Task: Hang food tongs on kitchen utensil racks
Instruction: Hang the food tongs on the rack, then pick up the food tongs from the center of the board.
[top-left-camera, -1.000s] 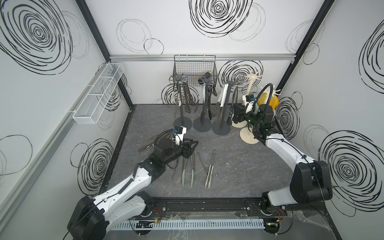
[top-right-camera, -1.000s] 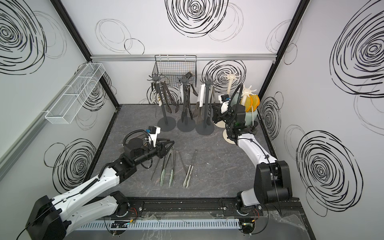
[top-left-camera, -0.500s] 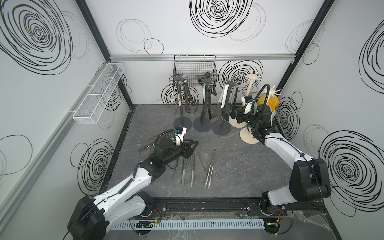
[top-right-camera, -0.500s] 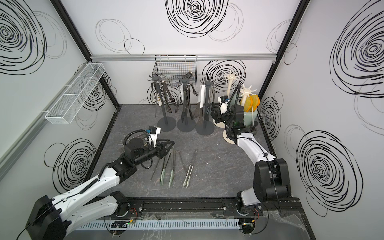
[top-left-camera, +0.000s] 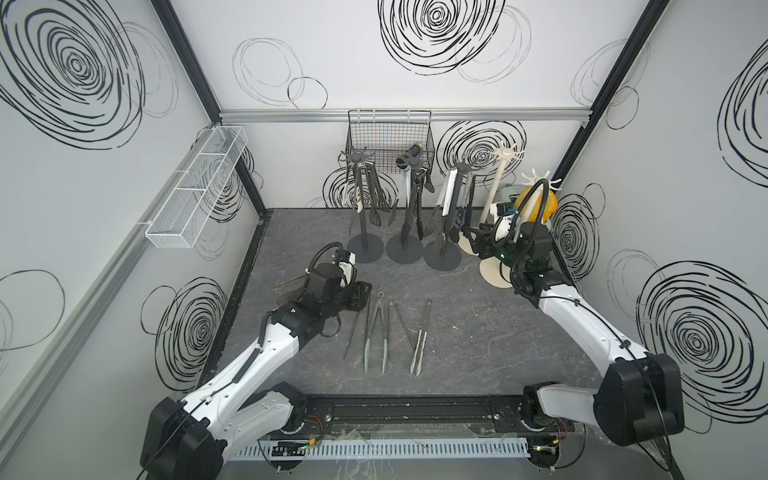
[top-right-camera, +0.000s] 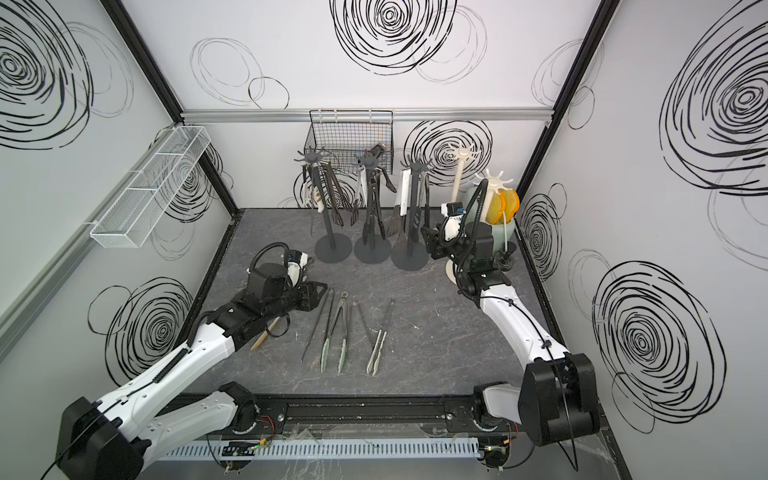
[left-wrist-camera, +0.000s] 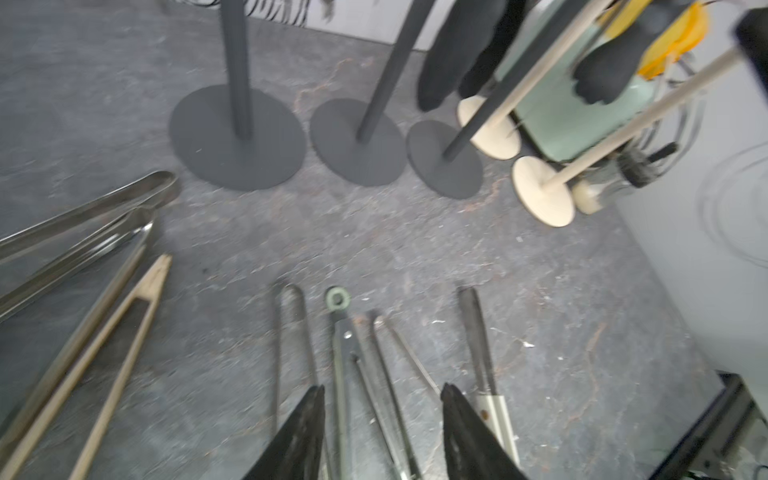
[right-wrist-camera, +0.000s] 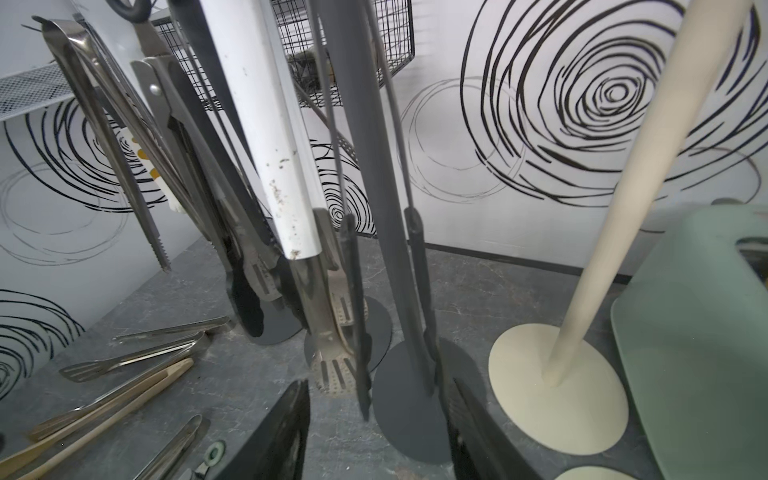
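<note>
nearest, loose tongs (top-left-camera: 376, 332) lie side by side on the table (top-left-camera: 478, 332), tips toward the robot, hinge ends away. the left gripper (left-wrist-camera: 383, 388) is well above the table near the hinge ends, fingers apart, nothing clamped. the green-tipped pair (left-wrist-camera: 345, 353) runs under the gap, and its ring (left-wrist-camera: 337, 299) lies just ahead of the fingers. the fingers don't touch it. more tongs, including a wood pair (left-wrist-camera: 124, 332), lie beside the left arm. farther back stand three dark racks (top-left-camera: 405, 251), bases nearly touching, already carrying hung tongs (top-left-camera: 446, 199). cream racks (top-left-camera: 496, 187) are next to them and look bare. the right gripper (right-wrist-camera: 378, 386) is up beside the dark rack nearest the cream ones, fingers spread, holding nothing, with hung tongs dangling just in front. handling guess: steel tongs are light, stiff lengthwise, springy across the arms and slick, so they could slide or twist in the pads. best hold is across both arms just below the hinge, leaving the ring free for a hook. the long tips will swing, so lift slowly.
</note>
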